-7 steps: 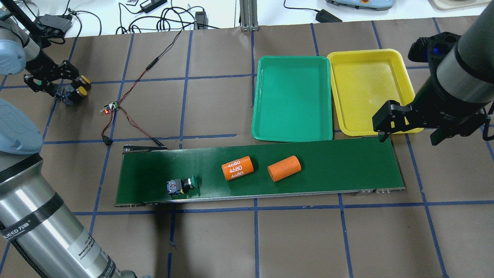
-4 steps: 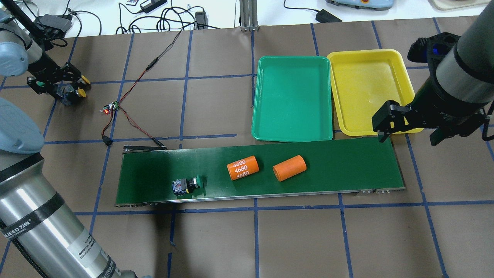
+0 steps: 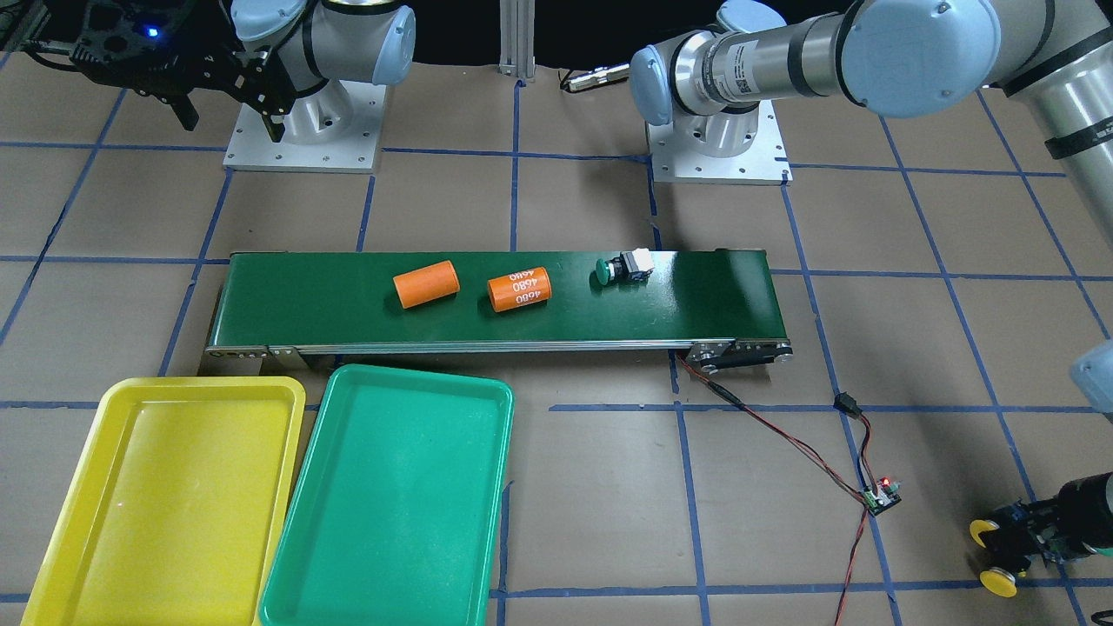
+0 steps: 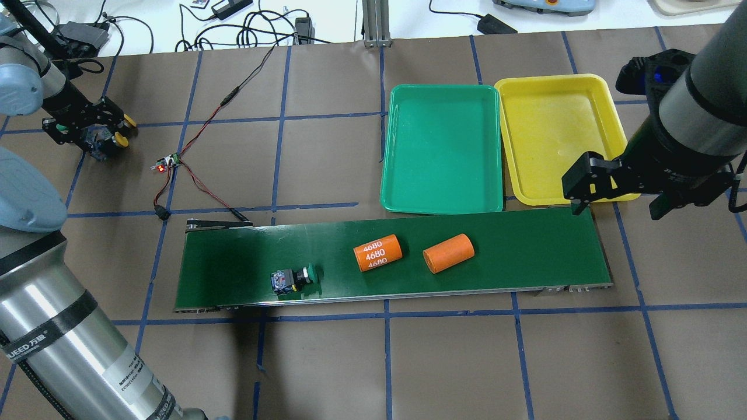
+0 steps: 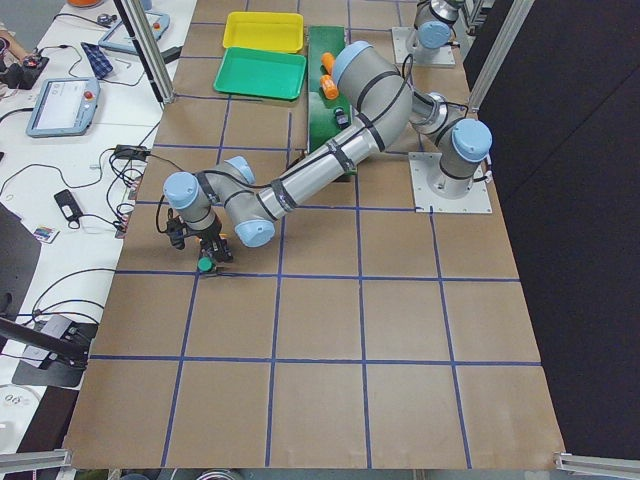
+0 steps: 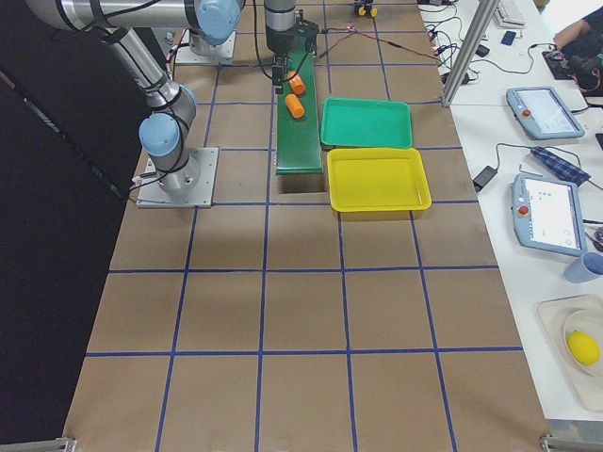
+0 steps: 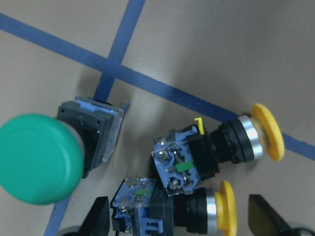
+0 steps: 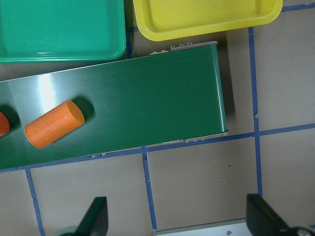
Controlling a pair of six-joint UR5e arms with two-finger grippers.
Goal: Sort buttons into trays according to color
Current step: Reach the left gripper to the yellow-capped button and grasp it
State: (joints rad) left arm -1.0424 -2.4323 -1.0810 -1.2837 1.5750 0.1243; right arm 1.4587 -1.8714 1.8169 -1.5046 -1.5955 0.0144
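Buttons point(image 7: 187, 167) crowded beneath left gripper point(image 7: 181, 214)
Both grippers spread wide; right gripper point(image 8: 178, 216) by belt point(image 8: 147, 103) end, near trays point(image 8: 59, 29)

Overhead view: conveyor belt point(image 4: 525, 256) is free from the plain orange cylinder point(image 4: 448, 253) to its right end, where the right gripper point(image 4: 617, 208) hangs with fingers spread. The marked orange cylinder point(image 4: 377, 252) sits just left of the plain one with a narrow gap, then a wider gap to the belt button point(image 4: 295, 279) at lower left. Green tray point(image 4: 442, 149) and yellow tray point(image 4: 560, 134) sit side by side just above the belt, floors bare. Left wrist view is tight: lower yellow-cap button point(image 7: 172, 206) lies between the spread fingers of the left gripper point(image 7: 179, 219), upper yellow-cap button point(image 7: 216, 147) just beside it, upright green button point(image 7: 39, 157) near at left.
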